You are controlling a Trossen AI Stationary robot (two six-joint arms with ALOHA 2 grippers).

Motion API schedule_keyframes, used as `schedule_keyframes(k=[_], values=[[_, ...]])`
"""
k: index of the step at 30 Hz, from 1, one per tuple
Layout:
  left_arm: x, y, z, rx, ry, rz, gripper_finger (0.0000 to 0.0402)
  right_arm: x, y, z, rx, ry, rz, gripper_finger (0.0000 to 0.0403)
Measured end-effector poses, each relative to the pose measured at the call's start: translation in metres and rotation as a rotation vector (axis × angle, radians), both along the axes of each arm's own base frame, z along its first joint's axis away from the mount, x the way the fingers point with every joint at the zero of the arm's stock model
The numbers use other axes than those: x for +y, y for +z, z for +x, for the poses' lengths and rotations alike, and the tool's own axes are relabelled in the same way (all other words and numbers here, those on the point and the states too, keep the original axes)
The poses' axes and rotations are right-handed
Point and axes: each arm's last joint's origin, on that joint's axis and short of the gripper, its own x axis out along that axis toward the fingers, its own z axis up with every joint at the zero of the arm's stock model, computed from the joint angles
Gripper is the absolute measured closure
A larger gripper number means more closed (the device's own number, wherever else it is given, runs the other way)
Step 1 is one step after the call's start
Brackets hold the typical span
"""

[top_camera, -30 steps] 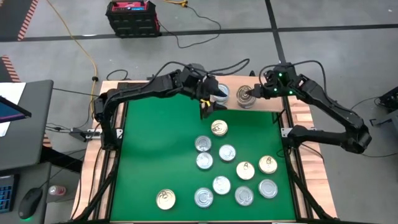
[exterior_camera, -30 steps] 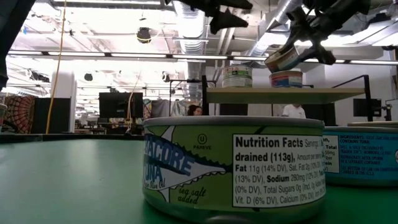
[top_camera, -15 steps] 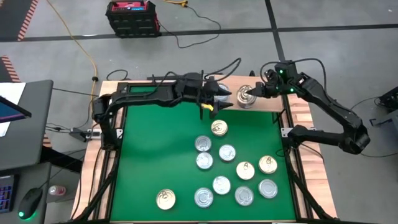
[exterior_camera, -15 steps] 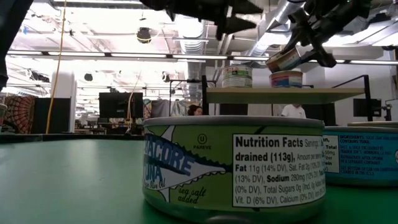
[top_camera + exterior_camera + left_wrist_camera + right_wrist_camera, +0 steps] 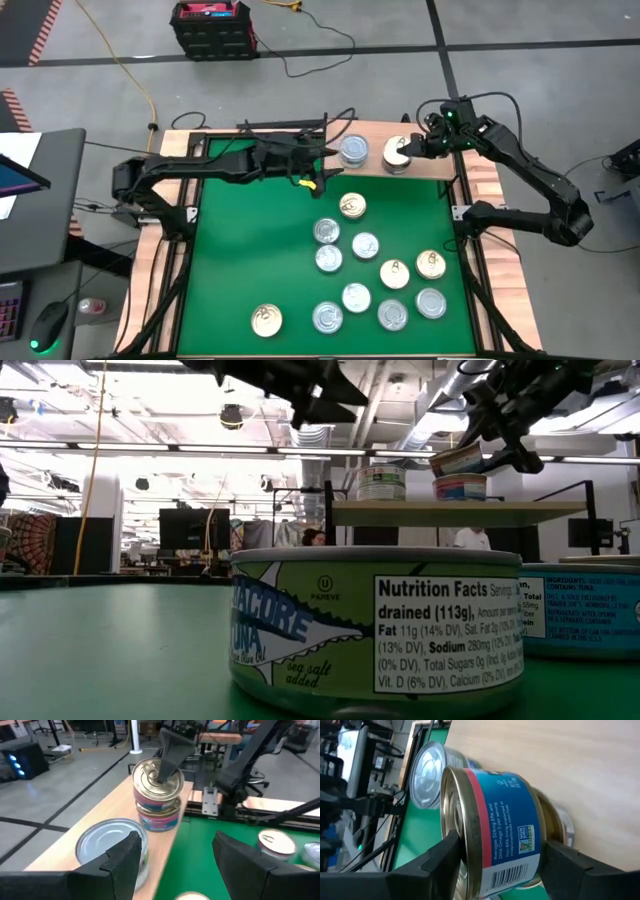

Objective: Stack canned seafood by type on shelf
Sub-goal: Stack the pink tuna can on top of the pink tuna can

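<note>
My right gripper (image 5: 497, 852) is at the shelf (image 5: 430, 168), shut on a red-and-blue-labelled tin (image 5: 457, 460). That tin tilts over a like tin (image 5: 460, 487) standing on the board. A silver-lidded tin (image 5: 353, 150) stands on the shelf beside them. My left gripper (image 5: 175, 850) is open and holds nothing. It points level at the shelf's front edge from the left, above the green table (image 5: 250, 250). Several tins (image 5: 365, 245) lie loose on the mat. My right gripper pinches the tin flat-ways, one finger (image 5: 167, 755) across its gold lid (image 5: 454, 827) and the other finger (image 5: 570, 870) at its bottom face. The fingers slant down from the table's right side. The tin is tilted just above the lower tin's lid (image 5: 555, 825); whether they touch I cannot tell.
A green-labelled tuna tin (image 5: 375, 625) stands close to the low camera near the front edge. The shelf stands on thin black legs (image 5: 328, 520) at the table's far edge. Bare mat lies on the table's left half.
My left arm has stayed high over the table. Its gripper has tipped from a slant to nearly level and drawn back a little toward the table's left edge, away from the silver tin. My right gripper has kept the tilted tin over the lower one.
</note>
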Motion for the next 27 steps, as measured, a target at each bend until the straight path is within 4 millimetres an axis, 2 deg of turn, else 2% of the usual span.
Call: schedule_keyframes(k=[10,18,27], values=[[-0.004,0.029,-0.035,-0.008,0.004,0.004,0.0169,0.004,-0.003,0.0,-0.045,0.019,0.155,0.0142],[-0.007,0.03,-0.037,-0.012,-0.03,-0.051,0.0169,-0.004,-0.007,0.0,-0.055,-0.036,0.237,0.0142],[-0.007,0.029,-0.036,-0.013,-0.029,-0.045,0.0169,-0.013,-0.012,0.005,-0.025,-0.065,0.216,0.0142]])
